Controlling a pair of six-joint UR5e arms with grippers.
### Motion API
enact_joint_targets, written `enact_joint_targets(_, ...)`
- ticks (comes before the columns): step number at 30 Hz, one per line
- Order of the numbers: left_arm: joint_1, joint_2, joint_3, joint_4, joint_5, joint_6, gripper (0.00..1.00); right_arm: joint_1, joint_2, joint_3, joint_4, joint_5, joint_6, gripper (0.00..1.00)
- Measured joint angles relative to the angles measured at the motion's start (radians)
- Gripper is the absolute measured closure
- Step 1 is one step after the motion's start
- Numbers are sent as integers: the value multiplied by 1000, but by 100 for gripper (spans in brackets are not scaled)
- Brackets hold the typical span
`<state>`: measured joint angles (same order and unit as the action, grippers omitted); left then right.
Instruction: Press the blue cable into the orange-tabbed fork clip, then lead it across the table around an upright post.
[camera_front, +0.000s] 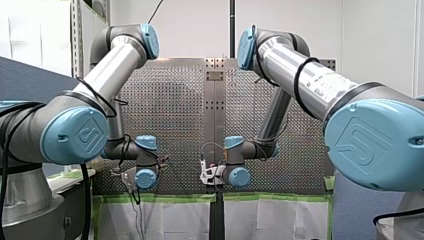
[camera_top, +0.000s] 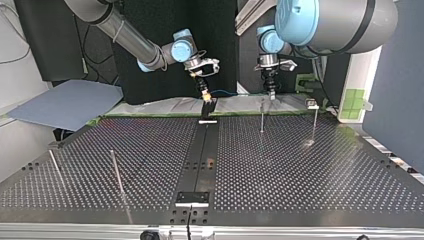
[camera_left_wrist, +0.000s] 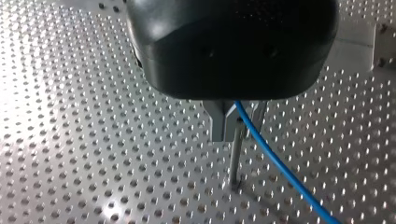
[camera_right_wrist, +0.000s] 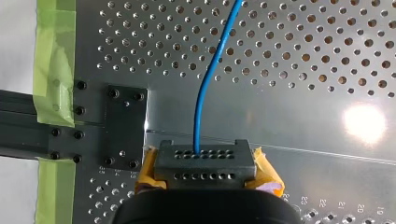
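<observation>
The blue cable runs between the metal fingers of my left gripper, which is shut on it just above an upright post. In the top view that gripper hangs over the post near the far edge. My right gripper has yellow pads pressed on both sides of a dark block with rows of holes. The cable comes out of that block. In the top view the block stands at the far end of the centre rail under my right gripper.
The perforated table carries a second post with a small grey fitting on top, and two leaning posts at the top view's left. A black centre rail divides the table. Green tape edges it.
</observation>
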<state>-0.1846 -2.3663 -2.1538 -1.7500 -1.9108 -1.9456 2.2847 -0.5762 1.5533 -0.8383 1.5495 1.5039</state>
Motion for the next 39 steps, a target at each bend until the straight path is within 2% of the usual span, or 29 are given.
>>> enact_joint_targets(8, 41, 0, 3, 7, 30, 15, 100, 4, 1, -7, 1, 0, 0, 100)
enact_joint_targets(17, 58, -1, 17, 9, 89, 26, 100, 5, 0, -25, 25, 0, -5, 100)
enact_joint_targets(28, 73, -19, 20, -6, 93, 39, 100, 5, 0, -32, 48, 0, -21, 100)
enact_joint_targets(39, 88, -29, 54, -11, 122, 19, 100, 6, 1, -32, 41, 5, -21, 100)
